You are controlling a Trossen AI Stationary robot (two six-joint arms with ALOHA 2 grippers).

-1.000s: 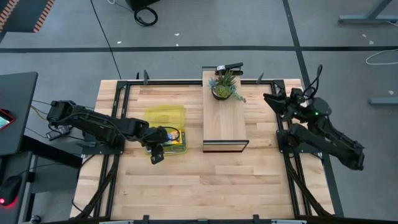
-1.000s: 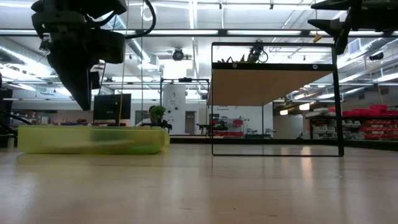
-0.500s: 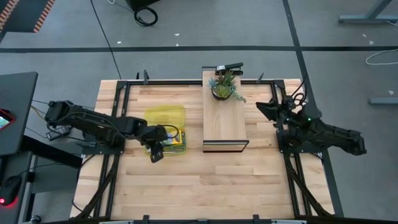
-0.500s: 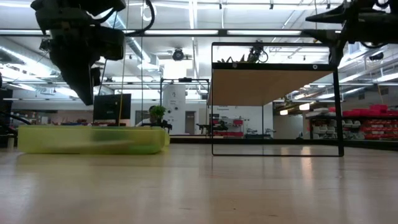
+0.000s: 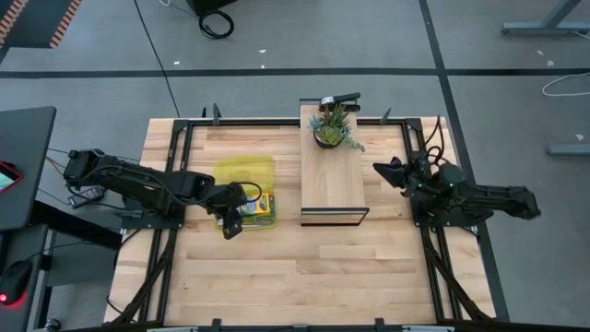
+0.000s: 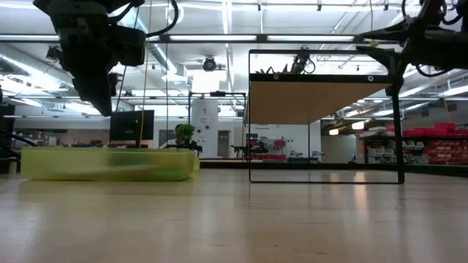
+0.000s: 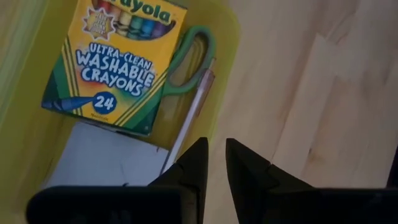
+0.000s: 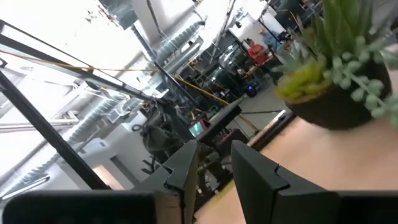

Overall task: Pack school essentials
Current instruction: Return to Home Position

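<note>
Left wrist view: crayon box (image 7: 116, 62) reads "Crayola Ultra-Clean Washable Crayons 24".

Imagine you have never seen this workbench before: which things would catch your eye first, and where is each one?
Probably the yellow translucent case on the table's left half, holding a crayon box, green-handled scissors and a pale notepad, with the left gripper just above its near edge. Next, the potted plant on the wooden shelf at the centre, the right gripper raised beside it.
</note>
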